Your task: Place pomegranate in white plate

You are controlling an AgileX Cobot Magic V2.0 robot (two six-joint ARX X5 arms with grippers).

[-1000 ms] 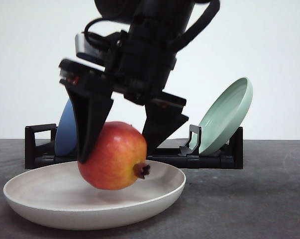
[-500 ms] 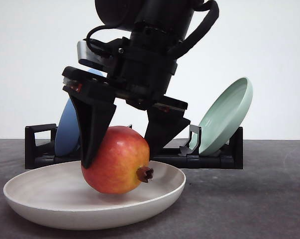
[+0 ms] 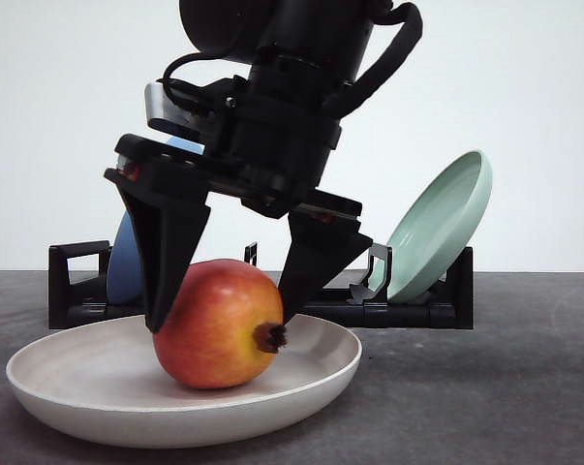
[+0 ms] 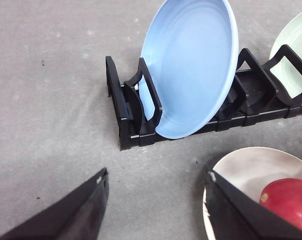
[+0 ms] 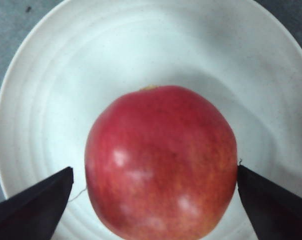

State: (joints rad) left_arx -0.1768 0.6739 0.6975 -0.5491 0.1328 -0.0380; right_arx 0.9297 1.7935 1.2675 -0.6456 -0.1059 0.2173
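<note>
From where I stand, the blue plate leans in the black rack at nine o'clock. Nearer me, the white plate sits on the grey worktop, and the pomegranate rests in it, nub toward three o'clock. The right pincer straddles the fruit, spread, its tips just beside the skin. At three o'clock a green plate tilts in the rack. The left pincer hangs spread over bare worktop.

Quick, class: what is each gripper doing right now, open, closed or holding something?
Left gripper: open, holding nothing.
Right gripper: open, around the pomegranate lying in the white plate.
</note>
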